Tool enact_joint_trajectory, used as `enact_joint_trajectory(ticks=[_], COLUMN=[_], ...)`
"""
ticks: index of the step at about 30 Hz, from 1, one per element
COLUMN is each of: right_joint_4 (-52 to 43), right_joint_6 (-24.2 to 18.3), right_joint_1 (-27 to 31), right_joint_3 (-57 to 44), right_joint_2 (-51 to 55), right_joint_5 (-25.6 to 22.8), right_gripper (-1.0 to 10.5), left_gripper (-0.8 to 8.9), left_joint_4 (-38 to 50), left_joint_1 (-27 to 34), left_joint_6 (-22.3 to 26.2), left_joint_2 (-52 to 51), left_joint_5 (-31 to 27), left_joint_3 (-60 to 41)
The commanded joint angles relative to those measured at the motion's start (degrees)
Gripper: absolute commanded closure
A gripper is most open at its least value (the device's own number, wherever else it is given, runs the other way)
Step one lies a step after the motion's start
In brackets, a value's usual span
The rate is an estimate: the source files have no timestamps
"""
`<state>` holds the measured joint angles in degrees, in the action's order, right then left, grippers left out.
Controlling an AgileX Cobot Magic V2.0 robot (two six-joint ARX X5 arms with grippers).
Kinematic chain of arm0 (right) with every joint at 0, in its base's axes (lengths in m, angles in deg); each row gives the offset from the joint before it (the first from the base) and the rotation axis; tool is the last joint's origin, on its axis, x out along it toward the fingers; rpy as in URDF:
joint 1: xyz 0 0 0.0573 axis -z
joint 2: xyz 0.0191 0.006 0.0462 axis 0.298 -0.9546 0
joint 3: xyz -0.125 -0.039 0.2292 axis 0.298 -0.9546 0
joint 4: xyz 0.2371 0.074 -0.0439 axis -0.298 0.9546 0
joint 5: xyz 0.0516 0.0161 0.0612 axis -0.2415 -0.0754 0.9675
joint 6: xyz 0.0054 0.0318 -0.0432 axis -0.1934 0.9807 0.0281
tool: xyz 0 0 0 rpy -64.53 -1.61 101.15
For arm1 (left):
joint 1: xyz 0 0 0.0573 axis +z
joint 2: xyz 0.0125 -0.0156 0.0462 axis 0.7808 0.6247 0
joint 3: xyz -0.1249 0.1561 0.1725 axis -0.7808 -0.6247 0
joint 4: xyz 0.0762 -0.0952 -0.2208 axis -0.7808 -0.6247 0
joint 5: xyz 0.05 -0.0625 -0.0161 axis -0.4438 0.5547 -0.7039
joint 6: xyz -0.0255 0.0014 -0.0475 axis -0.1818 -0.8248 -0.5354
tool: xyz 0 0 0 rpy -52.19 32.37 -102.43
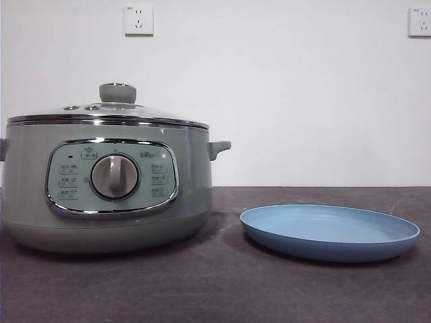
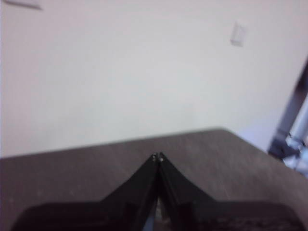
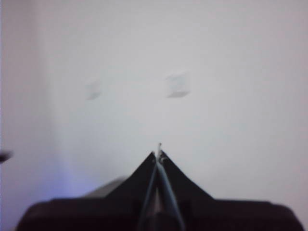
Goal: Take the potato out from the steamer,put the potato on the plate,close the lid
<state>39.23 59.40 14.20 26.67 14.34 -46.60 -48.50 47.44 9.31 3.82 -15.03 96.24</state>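
The sage-green steamer (image 1: 108, 188) stands at the left of the dark table in the front view. Its glass lid (image 1: 108, 113) with the green knob sits on top, closed. The light-blue plate (image 1: 330, 231) lies empty to the right of the pot. The potato is hidden from view. My left gripper (image 2: 158, 156) is shut and empty, pointing over the bare table toward the wall. My right gripper (image 3: 158, 154) is shut and empty, pointing at the white wall. Neither gripper shows in the front view.
The dark table (image 1: 215, 289) runs up to a white wall with two sockets (image 1: 139, 20). The table's far corner and an opening beyond it show in the left wrist view (image 2: 288, 144).
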Motion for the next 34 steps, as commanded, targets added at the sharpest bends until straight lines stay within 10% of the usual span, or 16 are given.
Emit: enact_joint_trajectory(ticks=[1,12,15,20,34], right_joint_4=[7.6,42.3,43.5,43.3,43.3], right_joint_6=[-6.2,-25.7,-25.8,-24.7,-23.6], right_joint_1=[-1.1,-9.5,-11.1,-12.4,-14.3], right_joint_3=[7.0,22.0,22.0,22.0,22.0], right_joint_2=[-6.4,-24.0,-25.9,-26.6,-26.6], right_joint_5=[6.3,3.1,0.1,-3.1,-4.7], right_gripper=[9.6,9.4,8.8,4.0,3.8], left_gripper=[8.19,8.17,7.87,4.02,4.04], left_joint_4=[-7.9,-27.0,-27.4,-26.9,-25.0], left_joint_1=[0.1,-0.7,-1.2,-2.6,-11.6], left_joint_6=[5.5,11.1,11.1,11.1,11.1], left_joint_2=[5.6,16.7,17.7,17.9,26.8], left_joint_5=[2.2,3.8,4.0,4.0,-11.3], left_joint_3=[7.1,16.0,16.0,16.0,16.0])
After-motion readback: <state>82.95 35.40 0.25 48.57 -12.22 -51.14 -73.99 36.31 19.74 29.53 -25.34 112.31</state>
